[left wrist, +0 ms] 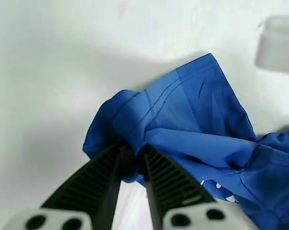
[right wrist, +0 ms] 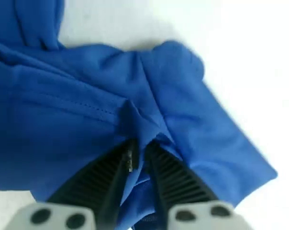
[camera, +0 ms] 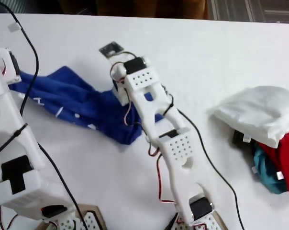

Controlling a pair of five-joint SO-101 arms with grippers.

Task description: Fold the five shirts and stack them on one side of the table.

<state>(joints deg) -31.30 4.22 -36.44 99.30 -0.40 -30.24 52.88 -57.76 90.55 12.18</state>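
Note:
A blue shirt [camera: 77, 103] lies crumpled across the white table [camera: 206, 57], stretched between the two arms. At the shirt's left end my left gripper [left wrist: 134, 152] is shut on a bunched fold of blue cloth [left wrist: 183, 120]. My right gripper [right wrist: 139, 146] is shut on another pinch of the same blue shirt [right wrist: 63, 120], near the table's middle under the right arm [camera: 149, 96]. A pile of other shirts sits at the right edge: a white one [camera: 259, 112] on top, a red one [camera: 285, 158] and a teal one [camera: 266, 170] below.
Black cables [camera: 34, 52] run over the table by the left arm [camera: 10, 139] and beside the right arm. A small dark camera board is mounted on the right arm's gripper. Bare tabletop stretches along the far side and front middle.

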